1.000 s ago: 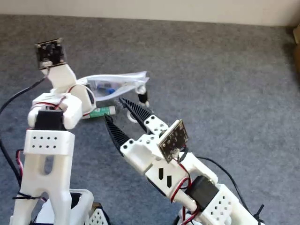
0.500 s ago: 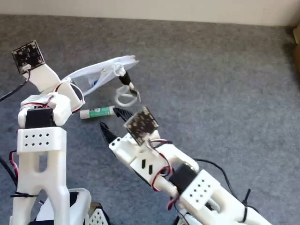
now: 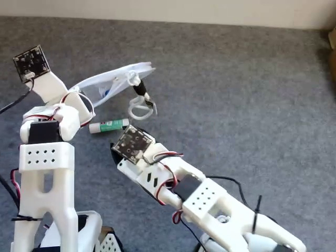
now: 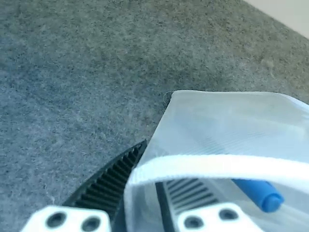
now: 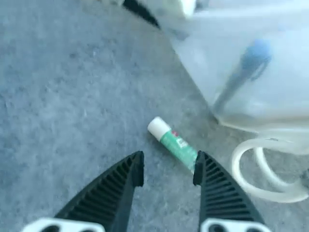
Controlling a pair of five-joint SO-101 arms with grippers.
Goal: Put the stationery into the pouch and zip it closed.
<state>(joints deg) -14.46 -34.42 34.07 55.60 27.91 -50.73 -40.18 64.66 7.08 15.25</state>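
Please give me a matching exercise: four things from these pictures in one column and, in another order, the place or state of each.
1. pouch
2. blue pen
3. glue stick
4. right gripper

A. lying on the carpet
B. open, over the glue stick
C. clamped in the left gripper
D. inside the pouch

Pairs: 1-C, 2-D, 3-A, 4-B
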